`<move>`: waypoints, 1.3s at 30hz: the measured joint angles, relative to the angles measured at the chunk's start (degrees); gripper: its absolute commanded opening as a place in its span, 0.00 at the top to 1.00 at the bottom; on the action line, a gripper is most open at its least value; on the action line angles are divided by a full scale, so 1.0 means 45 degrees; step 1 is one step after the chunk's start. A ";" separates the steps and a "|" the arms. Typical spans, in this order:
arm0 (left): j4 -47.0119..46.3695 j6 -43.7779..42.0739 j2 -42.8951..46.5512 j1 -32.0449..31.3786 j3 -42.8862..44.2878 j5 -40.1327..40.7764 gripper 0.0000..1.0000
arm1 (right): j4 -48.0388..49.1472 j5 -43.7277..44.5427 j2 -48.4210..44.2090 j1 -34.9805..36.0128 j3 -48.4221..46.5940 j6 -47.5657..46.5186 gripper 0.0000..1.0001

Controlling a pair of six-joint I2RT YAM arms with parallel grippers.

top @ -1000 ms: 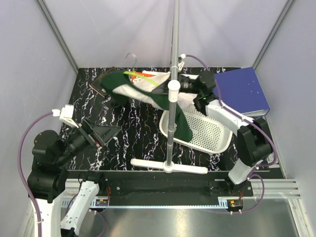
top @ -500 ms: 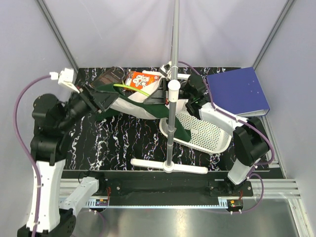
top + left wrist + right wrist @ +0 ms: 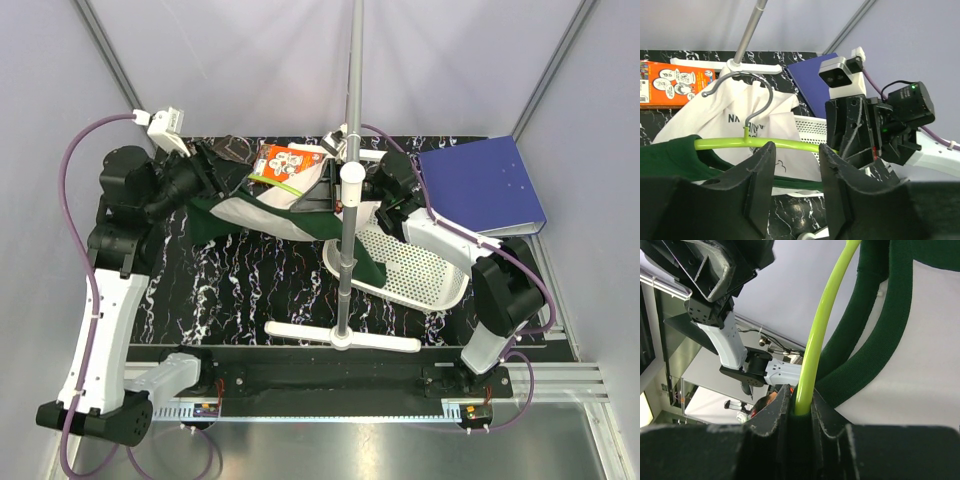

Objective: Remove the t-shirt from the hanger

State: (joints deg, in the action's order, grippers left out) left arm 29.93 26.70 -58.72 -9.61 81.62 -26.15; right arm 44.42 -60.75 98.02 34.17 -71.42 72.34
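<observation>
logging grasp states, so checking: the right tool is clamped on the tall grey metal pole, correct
No. The right tool is clamped, but on the thin lime-green hanger, not the tall grey metal pole. The right wrist view shows that green rod pinched between its fingers, next to the cream-white t-shirt with the dark green collar.

The thin lime-green plastic hanger [image 3: 822, 325] looked smooth and glossy between the right gripper's [image 3: 800, 400] matt black fingers [image 3: 770, 420] — its silver hook [image 3: 771, 96] was bare, polished metal. The cream-and-green cloth t-shirt [image 3: 930, 365] beside them was soft, matt knit.
</observation>
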 measured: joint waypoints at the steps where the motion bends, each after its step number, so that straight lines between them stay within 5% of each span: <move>1: -0.0015 -0.0053 -0.0049 -0.0010 0.0000 0.0087 0.45 | 0.0083 0.0000 0.0000 0.0000 0.0000 0.0049 1.00; 11: -0.1088 0.0102 -0.0602 -0.0073 -0.0976 0.0656 0.58 | 0.0641 -0.0010 -0.0102 0.0194 0.0146 0.0330 1.00; 15: -0.1501 0.0102 -0.1214 -0.0369 -0.1005 0.0772 0.79 | 0.0646 -0.0068 -0.0112 0.0311 0.0146 0.0369 1.00; 16: -0.1608 0.0083 -0.1350 -0.0403 -0.1005 0.0826 0.95 | 0.0641 -0.0049 -0.0112 0.0306 0.0151 0.0393 1.00; 19: -0.1613 -0.0379 -0.1540 -0.0461 -0.1054 0.1141 1.00 | 0.0563 0.0087 -0.0151 0.0238 0.0146 0.0622 1.00; 23: -0.1399 -0.0646 -0.1462 -0.0719 -0.1078 0.1851 1.00 | -0.0636 0.0272 -0.0403 0.0209 0.0146 -0.0039 0.61; 27: -0.0758 -0.0602 -0.1234 -0.1039 -0.1083 0.2885 1.00 | -0.3837 0.1214 -0.1297 0.0262 -0.0058 -0.2720 0.41; 34: -0.0447 0.0121 0.0005 -0.1209 -0.1083 0.4022 1.00 | -0.7718 0.3701 -0.3259 0.0267 -0.0223 -0.6271 0.19; 39: -0.0389 0.0209 0.0894 -0.1224 -0.1083 0.4765 1.00 | -0.9272 0.4784 -0.4527 -0.0053 0.0214 -0.7820 0.16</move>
State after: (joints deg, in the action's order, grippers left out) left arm 28.18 27.64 -54.70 -15.11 76.75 -4.71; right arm 2.70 -39.22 77.65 33.93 -70.46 37.15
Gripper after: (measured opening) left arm 0.035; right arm 0.832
